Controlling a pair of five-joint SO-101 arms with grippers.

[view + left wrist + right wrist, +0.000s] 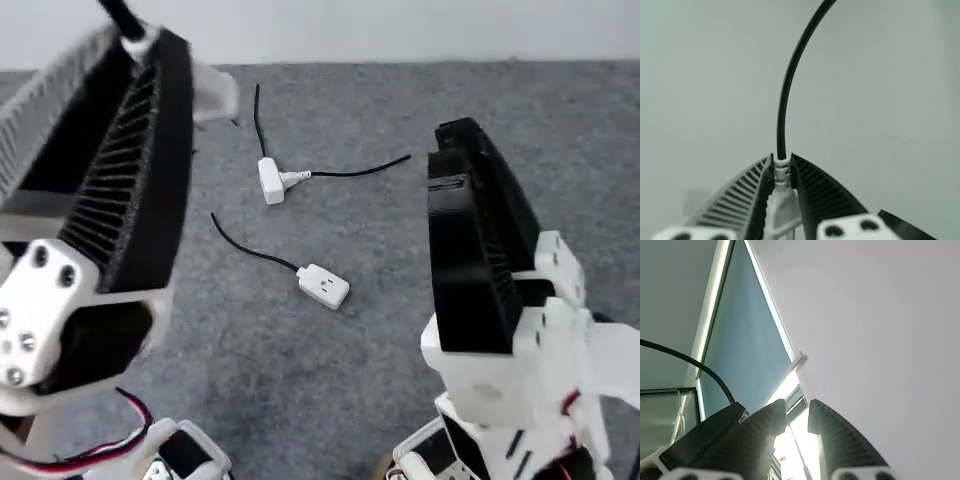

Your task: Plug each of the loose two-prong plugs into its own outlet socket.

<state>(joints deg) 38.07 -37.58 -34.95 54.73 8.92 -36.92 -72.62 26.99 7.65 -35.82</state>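
Left wrist view: my left tool [781, 167] is clamped on a white two-prong plug [782, 200]. The fingers pinch its neck right where the black cable [786, 100] leaves and arcs away past the tips. Can't tell where the prongs point.

High view adds the height. The left tool [140, 42] is raised well above the table [420, 290], with the cable poking out beyond its tips.

Right wrist view: my right tool [797, 412] has its fingers a little apart, and bright window shows through the gap. It points at a wall and a window blind [740, 340]. A black wire [690, 362] runs beside it. In the high view the right tool [460, 135] is also up off the table, tips upward.

On the table in the high view, an outlet socket [323, 285] lies well below both tools and between the arms, slots up. Its lead runs toward the left tool's side. Farther out, a second socket [270, 182] has a seated plug [293, 178] in it, and that plug's cord trails toward the right tool's side.
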